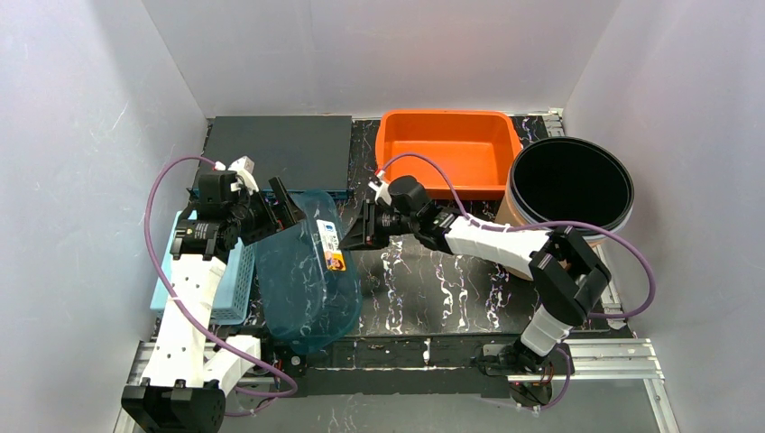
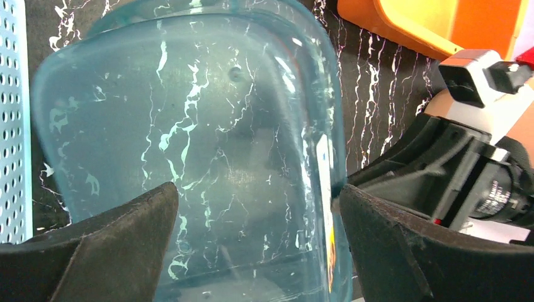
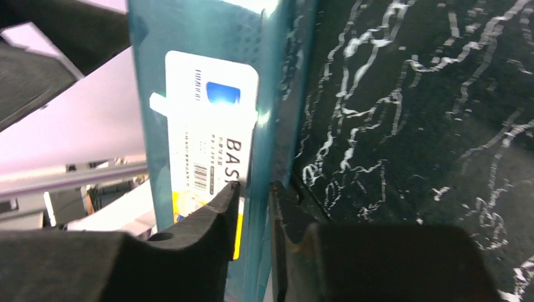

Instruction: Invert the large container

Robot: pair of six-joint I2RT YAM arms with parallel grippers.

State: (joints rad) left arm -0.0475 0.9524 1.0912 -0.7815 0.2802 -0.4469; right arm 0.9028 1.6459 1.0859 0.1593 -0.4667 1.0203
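You've got the large container [image 1: 307,275] tipped on its side, left-centre of the tabletop [image 1: 424,289]; right end effector [image 3: 254,195] pinching its labelled wall; left end effector [image 2: 258,198] spread across it; a thin pinch on slick plastic may slip mid-flip.

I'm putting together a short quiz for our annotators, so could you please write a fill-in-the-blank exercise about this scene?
1. The right gripper pinches the wall of the large container right by its white ____.
2. The rectangular bin at the table's far edge is ____.
3. The perforated basket beside the container is light ____.
4. The round tub next to the bin is ____ inside.
Missing words: label; orange; blue; black.
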